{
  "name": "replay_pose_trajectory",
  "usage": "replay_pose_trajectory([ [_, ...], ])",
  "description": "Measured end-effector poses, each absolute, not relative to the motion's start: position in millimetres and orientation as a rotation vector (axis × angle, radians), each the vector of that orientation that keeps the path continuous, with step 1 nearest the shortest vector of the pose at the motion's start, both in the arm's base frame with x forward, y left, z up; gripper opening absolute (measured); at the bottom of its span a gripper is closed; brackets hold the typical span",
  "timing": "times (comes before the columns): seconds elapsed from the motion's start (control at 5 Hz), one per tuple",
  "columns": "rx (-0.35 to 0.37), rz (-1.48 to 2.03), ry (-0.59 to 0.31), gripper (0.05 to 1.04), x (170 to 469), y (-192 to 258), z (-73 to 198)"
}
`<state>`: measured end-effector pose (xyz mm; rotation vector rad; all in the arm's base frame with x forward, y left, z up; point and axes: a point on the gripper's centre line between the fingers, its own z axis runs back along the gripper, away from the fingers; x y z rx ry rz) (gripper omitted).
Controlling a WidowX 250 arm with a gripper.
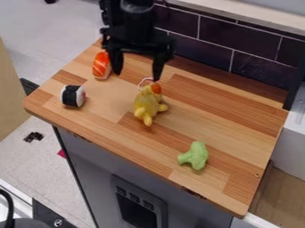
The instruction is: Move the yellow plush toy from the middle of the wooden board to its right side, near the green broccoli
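Observation:
My gripper (137, 76) hangs over the upper left part of the wooden counter, open, its two fingers apart with nothing held between them. Just below the right finger lies a yellow plush toy (147, 106) with an orange-red tip and a white string loop at its top end. Left of the left finger is an orange and white sushi toy (102, 66). A white sushi roll with a black band (72, 95) rests near the counter's left corner. Toward the front right lies a green broccoli toy (195, 156).
The wooden counter (238, 116) has a dark tiled wall (208, 42) along its back. Below its front edge is a grey oven front with a dark panel (140, 209). A white unit (292, 142) stands at the right.

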<state>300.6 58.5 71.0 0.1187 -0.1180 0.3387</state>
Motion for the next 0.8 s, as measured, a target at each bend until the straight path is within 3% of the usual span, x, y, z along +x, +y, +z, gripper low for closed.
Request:
replay_pose_trajectory([
  [0.4, 0.088, 0.340, -0.169, 0.997, 301.6, 61.1, 46.7],
  [0.8, -0.009, 0.369, -0.108, 0.997, 305.4, 52.6, 20.2],
])
